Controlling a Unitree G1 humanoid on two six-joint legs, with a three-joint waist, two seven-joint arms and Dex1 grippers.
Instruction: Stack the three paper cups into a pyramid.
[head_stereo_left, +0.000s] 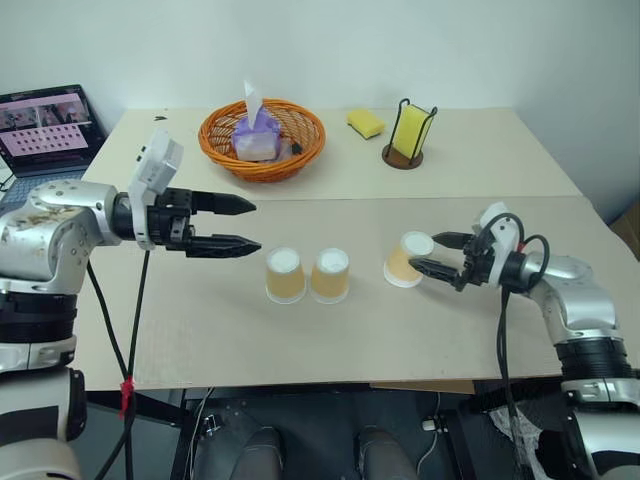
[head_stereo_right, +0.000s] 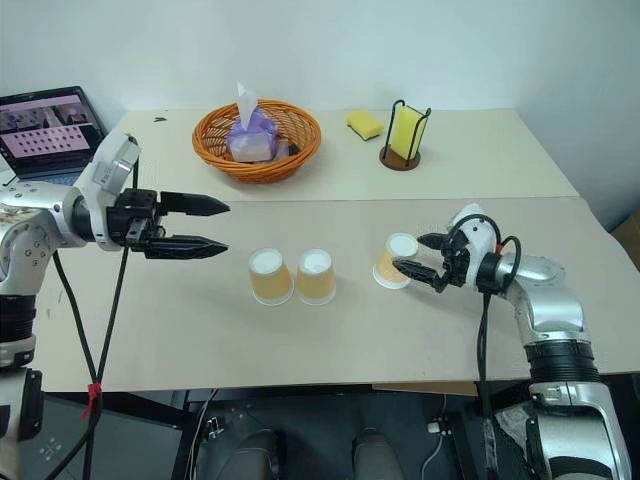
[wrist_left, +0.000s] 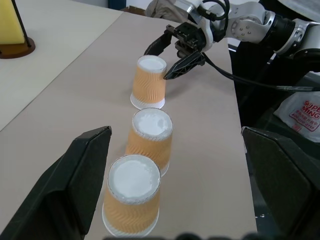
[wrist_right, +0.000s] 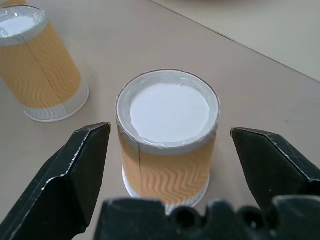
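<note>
Three paper cups stand upside down in a row on the table: the left cup, the middle cup touching it, and the right cup a little apart. My right gripper is open and low at the right cup. In the right wrist view that cup sits between the two fingertips, with a gap on each side. My left gripper is open and holds nothing. It hovers above the table, left of the row, pointing toward the cups.
An orange basket holding a tissue pack stands at the back. To its right lie a yellow sponge and a yellow pad in a black holder. A laptop sits at the far left. The table's front edge is well below the cups.
</note>
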